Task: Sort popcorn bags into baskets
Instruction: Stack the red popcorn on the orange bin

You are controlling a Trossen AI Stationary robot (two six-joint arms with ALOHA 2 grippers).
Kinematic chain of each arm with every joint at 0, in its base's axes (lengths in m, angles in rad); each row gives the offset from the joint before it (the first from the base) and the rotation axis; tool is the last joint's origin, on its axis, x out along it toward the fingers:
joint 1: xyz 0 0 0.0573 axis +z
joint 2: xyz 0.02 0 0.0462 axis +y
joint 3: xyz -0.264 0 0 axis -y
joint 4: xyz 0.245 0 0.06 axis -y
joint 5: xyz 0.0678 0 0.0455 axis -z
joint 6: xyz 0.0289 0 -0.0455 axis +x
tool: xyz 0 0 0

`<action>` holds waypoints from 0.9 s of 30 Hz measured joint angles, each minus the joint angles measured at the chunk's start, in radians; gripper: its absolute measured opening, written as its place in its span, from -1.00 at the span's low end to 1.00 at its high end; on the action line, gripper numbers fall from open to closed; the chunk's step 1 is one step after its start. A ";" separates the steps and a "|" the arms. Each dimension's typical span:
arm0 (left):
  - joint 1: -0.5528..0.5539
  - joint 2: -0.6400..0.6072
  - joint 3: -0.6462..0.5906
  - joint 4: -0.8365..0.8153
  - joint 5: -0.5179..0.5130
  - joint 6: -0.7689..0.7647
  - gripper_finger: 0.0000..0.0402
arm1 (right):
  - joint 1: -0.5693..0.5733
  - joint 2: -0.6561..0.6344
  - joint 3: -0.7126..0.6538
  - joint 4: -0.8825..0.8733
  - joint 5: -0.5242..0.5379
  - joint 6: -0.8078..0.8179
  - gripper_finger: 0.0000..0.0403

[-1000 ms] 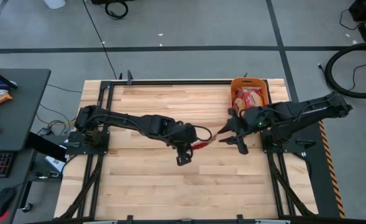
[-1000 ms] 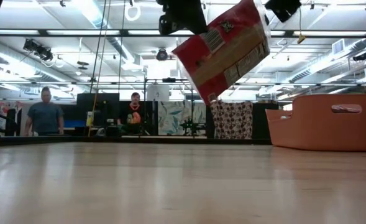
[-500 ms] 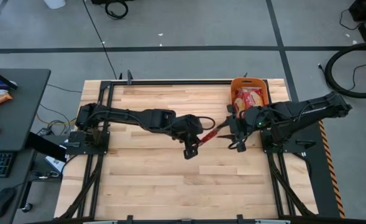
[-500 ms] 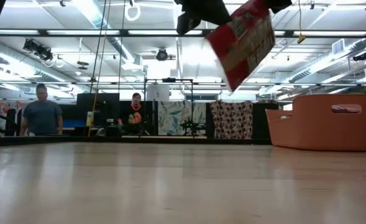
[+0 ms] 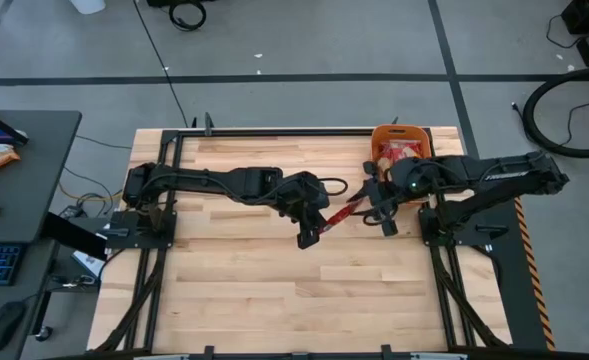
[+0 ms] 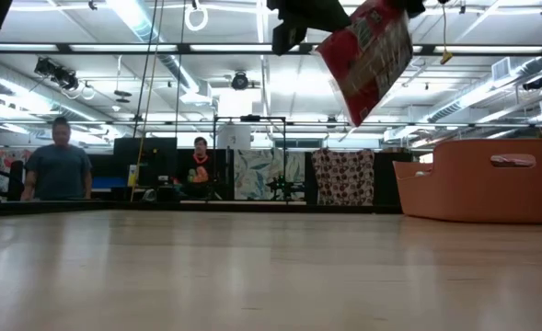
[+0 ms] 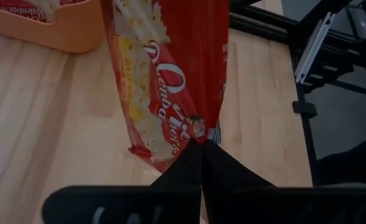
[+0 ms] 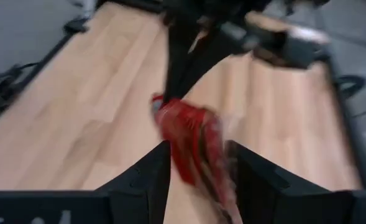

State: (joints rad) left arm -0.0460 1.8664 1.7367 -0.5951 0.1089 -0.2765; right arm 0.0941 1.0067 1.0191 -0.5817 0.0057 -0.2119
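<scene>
Handover in mid-air over the table (image 5: 234,290): the left gripper (image 5: 312,222) has its fingers pressed together on one corner of a red popcorn bag (image 5: 340,213), and the left wrist view shows the pinch plainly, 2 dark fingertips meeting on the packet's edge. The bag hangs well clear of the wood; in the low view it dangles tilted (image 6: 367,60) near the top of the picture, with nothing under it.

Across from it, the right gripper (image 5: 378,205) sits at the bag's other end with its fingers spread. Its own wrist view shows the red packet lying between the 2 fingers (image 8: 192,149), but the picture there is smeared, so I can't say whether either finger is touching yet. I'd call it lined up to take the bag, not gripping it.

Just beyond the right gripper stands the orange basket (image 5: 379,133), at the table's far right edge. At least 1 red packet is already inside; the right arm covers much of the bin, so a count isn't possible. No other loose bags show on the tabletop in any view.

My read: the sort is well along or near its end. What's left for this bag is the right gripper's closing on it, the left's release, and a short carry over the rim. In the room behind, 2 people are in the distance.
</scene>
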 joint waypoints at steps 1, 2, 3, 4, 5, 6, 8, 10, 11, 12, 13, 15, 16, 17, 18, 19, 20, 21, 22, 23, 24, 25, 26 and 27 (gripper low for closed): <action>0.000 0.000 0.000 0.002 0.000 0.005 -1.00 | -0.011 0.004 0.000 -0.013 -0.036 0.000 -0.22; 0.000 0.000 0.000 0.003 0.000 0.009 -1.00 | -0.020 0.006 0.000 -0.030 -0.065 0.000 -0.22; 0.000 0.000 0.000 0.004 0.000 0.009 -1.00 | -0.028 0.009 0.000 -0.050 -0.080 -0.001 -0.22; 0.000 0.000 0.000 0.005 0.000 0.009 -1.00 | -0.035 0.014 0.000 -0.061 -0.085 -0.007 -0.22; -0.001 0.000 0.000 0.008 0.001 0.010 -1.00 | -0.039 0.017 0.000 -0.065 -0.085 -0.018 -0.22; -0.001 0.000 0.000 0.012 0.001 0.011 -1.00 | -0.043 0.018 0.000 -0.075 -0.085 -0.027 -0.23; 0.000 0.000 0.000 0.021 0.000 0.011 -1.00 | -0.050 0.022 0.000 -0.081 -0.086 -0.049 -0.27; 0.000 0.000 0.000 0.030 -0.005 0.010 -1.00 | -0.052 0.024 0.000 -0.079 -0.097 -0.068 -0.33; 0.000 0.000 0.000 0.036 -0.006 0.009 -0.99 | -0.052 0.024 0.000 -0.080 -0.107 -0.076 -0.37; 0.000 0.000 0.000 0.043 -0.008 0.010 -0.98 | -0.052 0.023 0.000 -0.079 -0.116 -0.081 -0.42; 0.000 0.000 0.000 0.045 -0.007 0.010 -0.98 | -0.052 0.023 0.000 -0.079 -0.126 -0.084 -0.47; 0.000 0.000 0.000 0.048 -0.008 0.000 -0.97 | -0.052 0.024 0.000 -0.082 -0.141 -0.084 -0.59; 0.000 0.000 0.000 0.048 -0.008 -0.008 -0.96 | -0.052 0.024 0.000 -0.081 -0.147 -0.082 -0.66; 0.000 0.000 0.000 0.047 -0.009 -0.025 -0.96 | -0.052 0.024 0.000 -0.083 -0.156 -0.079 -0.72; 0.000 0.000 0.000 0.045 -0.015 -0.040 -0.96 | -0.052 0.024 0.000 -0.087 -0.163 -0.073 -0.78; 0.000 0.000 0.000 0.043 -0.023 -0.060 -0.94 | -0.052 0.023 0.000 -0.093 -0.165 -0.064 -0.84; 0.000 0.000 0.000 0.039 -0.025 -0.071 -0.92 | -0.052 0.023 0.000 -0.098 -0.166 -0.049 -0.88; 0.000 0.000 0.000 0.029 -0.027 -0.079 -0.89 | -0.052 0.022 0.000 -0.111 -0.165 -0.034 -0.89; 0.000 -0.002 0.000 0.013 -0.028 -0.079 -0.85 | -0.052 0.020 0.001 -0.138 -0.164 -0.021 -0.89; 0.002 -0.009 0.000 -0.014 -0.033 -0.080 -0.80 | -0.052 0.020 0.007 -0.172 -0.160 -0.008 -0.89; 0.003 -0.015 0.000 -0.043 -0.039 -0.085 -0.76 | -0.052 0.020 0.016 -0.200 -0.152 0.005 -0.89; 0.005 -0.023 0.000 -0.054 -0.047 -0.096 -0.71 | -0.052 0.020 0.030 -0.227 -0.134 0.019 -0.89; 0.009 -0.036 0.000 -0.083 -0.053 -0.105 -0.67 | -0.051 0.020 0.044 -0.256 -0.108 0.032 -0.89; 0.011 -0.048 0.000 -0.116 -0.054 -0.105 -0.64 | -0.051 0.019 0.058 -0.291 -0.079 0.042 -0.88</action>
State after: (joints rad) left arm -0.0354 1.8185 1.7370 -0.7111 0.0551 -0.3819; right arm 0.0430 1.0255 1.0774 -0.8725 -0.0732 -0.1700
